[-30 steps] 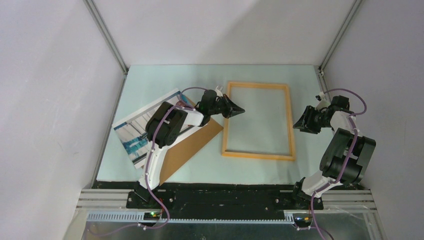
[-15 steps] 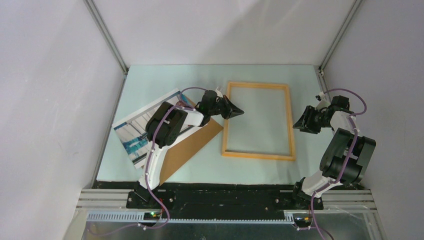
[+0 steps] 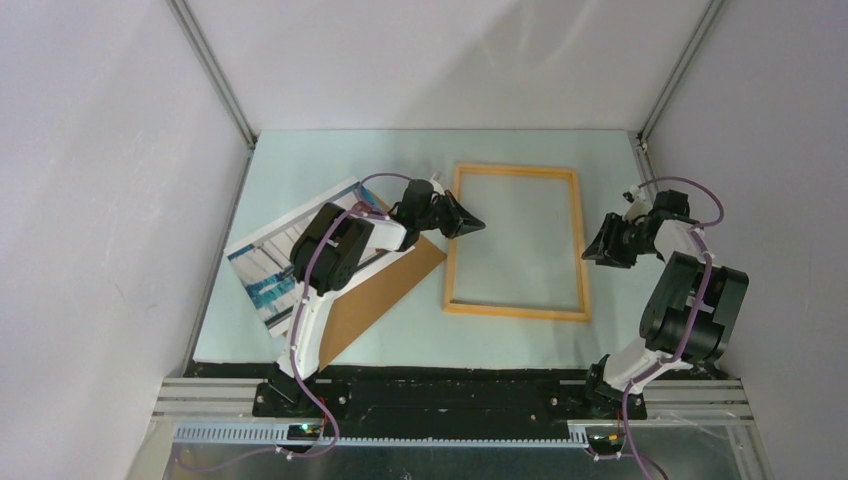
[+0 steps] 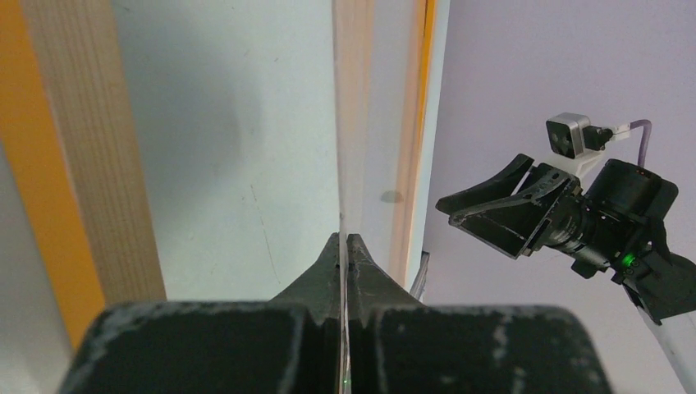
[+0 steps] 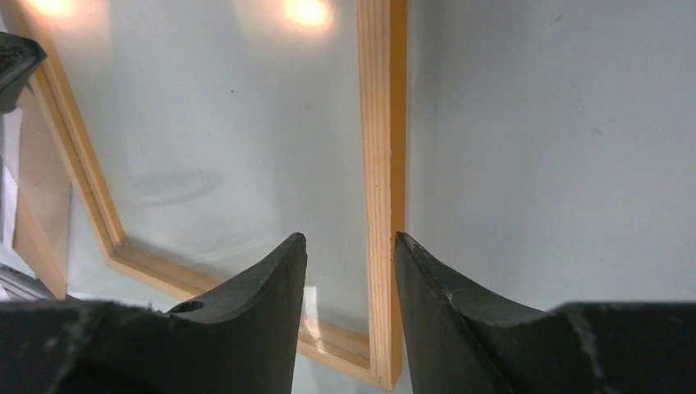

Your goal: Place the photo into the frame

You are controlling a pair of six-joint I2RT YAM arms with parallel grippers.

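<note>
A pale green table (image 3: 300,170) sits inside white walls, with two robot arms bolted at its near edge.

The frame (image 3: 579,245), thin orange-yellow wood, lies flat at the middle of the table. It looks light and stiff. It would best be taken by one rail, since the centre probably holds a breakable pane.

To its left a brown backing board (image 3: 385,285) lies at an angle. The photo (image 3: 262,268) lies on top of the board, well apart from the frame and partly under the left arm. The photo is paper, so likely light, floppy and hard to lift off a flat surface. A free corner or edge is the sensible place to grip it.

The left gripper (image 3: 478,224) hangs over the frame's left side, clenched tight, with the edge of a thin clear pane between its fingers. The right gripper (image 3: 600,245) sits just beside the right rail, jaws parted and holding nothing.

Only the overhead view shows more than an edge of the photo. Only the right wrist view shows lamp glare inside the frame, which hints at glass, and the rail lined up between the parted fingers (image 5: 279,271). The left wrist view shows its own tips closed on the pane.
</note>
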